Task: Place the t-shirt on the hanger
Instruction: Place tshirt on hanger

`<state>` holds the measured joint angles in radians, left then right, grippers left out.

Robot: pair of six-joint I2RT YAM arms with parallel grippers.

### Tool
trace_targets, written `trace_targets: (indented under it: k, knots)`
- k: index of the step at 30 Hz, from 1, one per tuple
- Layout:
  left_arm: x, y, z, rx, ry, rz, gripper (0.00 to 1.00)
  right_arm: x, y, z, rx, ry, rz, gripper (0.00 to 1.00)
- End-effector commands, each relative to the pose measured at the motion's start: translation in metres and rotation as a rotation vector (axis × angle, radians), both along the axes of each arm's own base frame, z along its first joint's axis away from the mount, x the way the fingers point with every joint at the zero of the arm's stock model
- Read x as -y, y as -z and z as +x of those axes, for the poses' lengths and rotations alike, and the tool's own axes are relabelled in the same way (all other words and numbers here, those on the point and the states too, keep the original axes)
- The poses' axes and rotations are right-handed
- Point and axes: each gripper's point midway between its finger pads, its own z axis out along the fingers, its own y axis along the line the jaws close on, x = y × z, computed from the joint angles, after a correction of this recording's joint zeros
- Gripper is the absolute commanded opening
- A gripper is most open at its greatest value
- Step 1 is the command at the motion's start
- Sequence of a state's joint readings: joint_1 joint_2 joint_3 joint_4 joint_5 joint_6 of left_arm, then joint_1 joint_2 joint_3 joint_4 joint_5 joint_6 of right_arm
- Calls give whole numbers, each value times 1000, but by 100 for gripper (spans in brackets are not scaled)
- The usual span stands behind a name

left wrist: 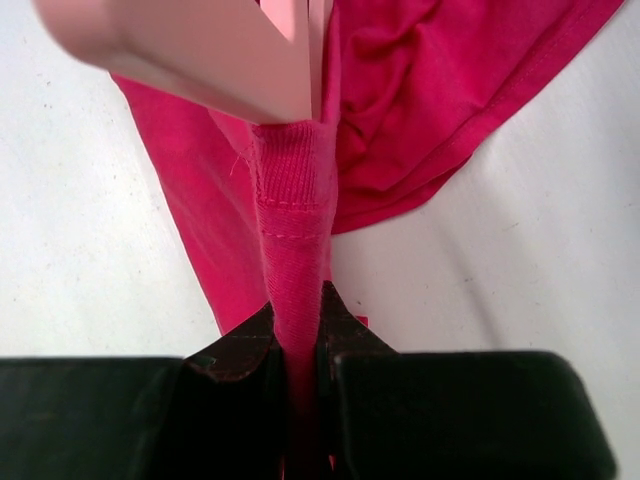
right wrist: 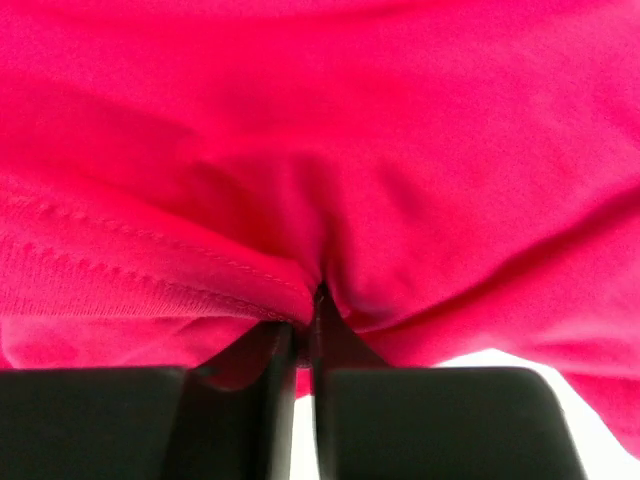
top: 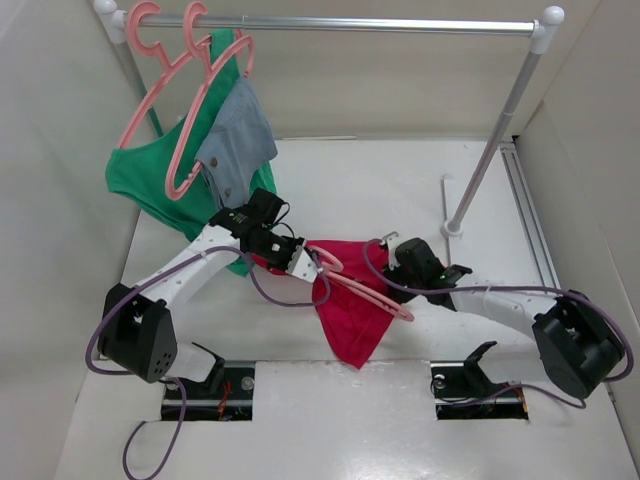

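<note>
The crimson t-shirt (top: 350,312) lies bunched between my two arms, mostly on the table. The salmon-pink hanger (top: 378,296) lies slantwise through it, its hook near my left gripper (top: 300,262). In the left wrist view my left gripper (left wrist: 298,310) is shut on the shirt's ribbed collar band (left wrist: 292,200), with the hanger (left wrist: 200,50) blurred close above and the t-shirt (left wrist: 420,100) draping beyond. My right gripper (top: 388,258) sits at the shirt's right side. Its wrist view shows the right gripper (right wrist: 305,320) shut on a fold of the t-shirt (right wrist: 320,130), which fills the frame.
A clothes rail (top: 360,24) crosses the back, with its upright post (top: 490,150) standing on the table at right. At its left end two pink hangers carry a green garment (top: 150,180) and a grey-blue garment (top: 238,140), close behind my left arm. White walls enclose the table.
</note>
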<state>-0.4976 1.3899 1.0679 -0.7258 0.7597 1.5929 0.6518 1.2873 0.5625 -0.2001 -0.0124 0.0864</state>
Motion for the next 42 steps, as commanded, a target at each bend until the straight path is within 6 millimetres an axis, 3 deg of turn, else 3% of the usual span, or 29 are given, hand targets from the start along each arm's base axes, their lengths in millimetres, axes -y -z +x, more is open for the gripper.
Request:
trace_targets:
  k: [1, 3, 6, 8, 9, 12, 14, 19, 24, 30, 34, 38, 41, 42]
  knots:
    - [5, -23, -8, -8, -16, -64, 0, 19, -20, 23, 63, 131, -2, 3]
    - [6, -24, -6, -17, -35, -69, 0, 28, -33, 27, 91, 178, 16, 0]
    - [4, -31, 20, -67, -208, -120, 0, 58, -50, 25, 107, 288, 41, 0]
    - [4, -42, 47, -54, -314, -188, 0, 77, -61, 28, 105, 354, 52, 0]
    - [-1, -48, 57, -113, -420, -225, 0, 88, -59, 20, 80, 372, 28, 0]
    - [-8, -63, 92, -20, -569, -271, 0, 108, -63, 19, 59, 415, 14, 0]
    - [-18, -56, 105, 13, -659, -251, 0, 114, -69, 21, 51, 431, 25, 0]
    - [-40, -37, 116, 58, -802, -170, 0, 140, -92, 30, 90, 475, 23, 0]
    - [-45, -16, 102, 163, -714, -51, 0, 144, -122, 41, 148, 464, 29, 0]
    - [-26, 4, 75, 254, -552, 74, 0, 116, -161, 62, 247, 295, 96, 0]
    - [-15, 8, 72, 236, -542, 80, 0, 85, -172, 61, 272, 126, 82, 0]
    - [3, -17, 77, 231, -523, 12, 0, 43, -181, 54, 274, -81, 131, 0]
    - [17, -25, 67, 151, -469, -21, 0, 13, -184, 48, 285, -227, 142, 0]
    - [27, -36, 57, 112, -406, -52, 0, -1, -194, 44, 302, -293, 190, 0]
